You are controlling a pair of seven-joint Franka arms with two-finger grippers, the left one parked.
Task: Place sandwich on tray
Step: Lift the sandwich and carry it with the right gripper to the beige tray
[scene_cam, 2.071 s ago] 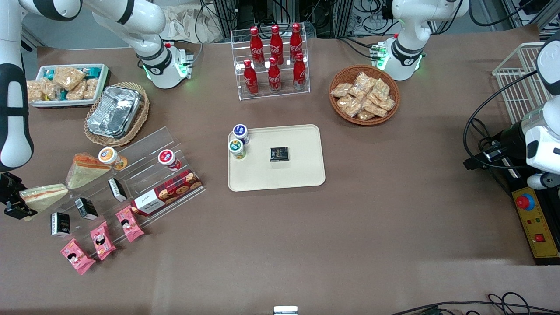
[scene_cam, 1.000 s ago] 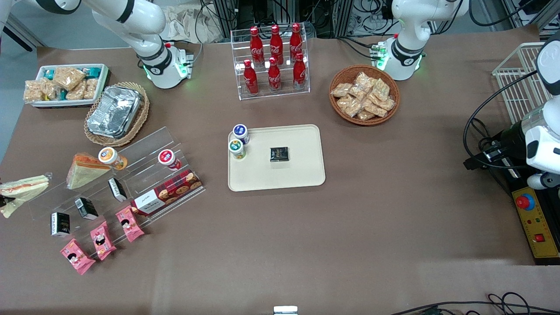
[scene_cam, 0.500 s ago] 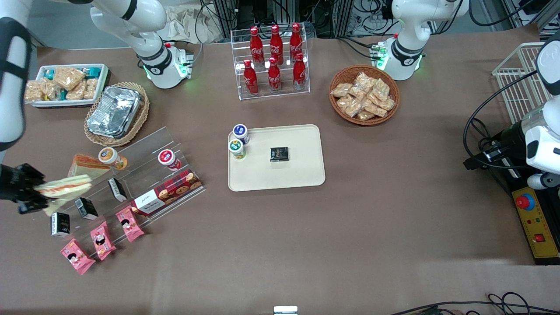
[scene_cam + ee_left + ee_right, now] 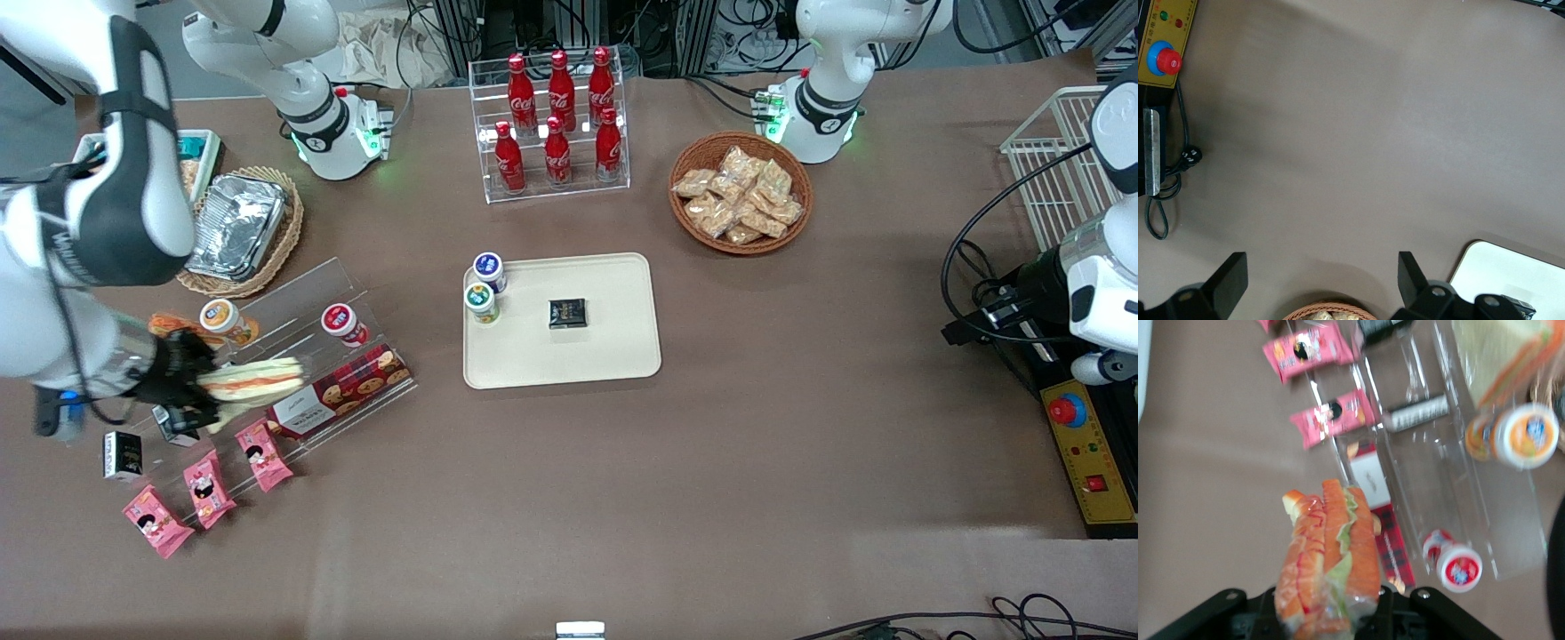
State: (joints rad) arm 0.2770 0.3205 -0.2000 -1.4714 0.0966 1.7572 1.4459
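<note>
- Gripper (image 4: 182, 382) is clamped on the sandwich (image 4: 258, 380), above the clear rack (image 4: 293, 307) — thin wrap, it could slip.
- High carry clears the cookie box (image 4: 342, 391) before the tray (image 4: 613, 356).

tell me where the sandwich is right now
In the front view the sandwich is held in the gripper, above the clear stepped rack at the working arm's end, not yet near the tray.
</note>
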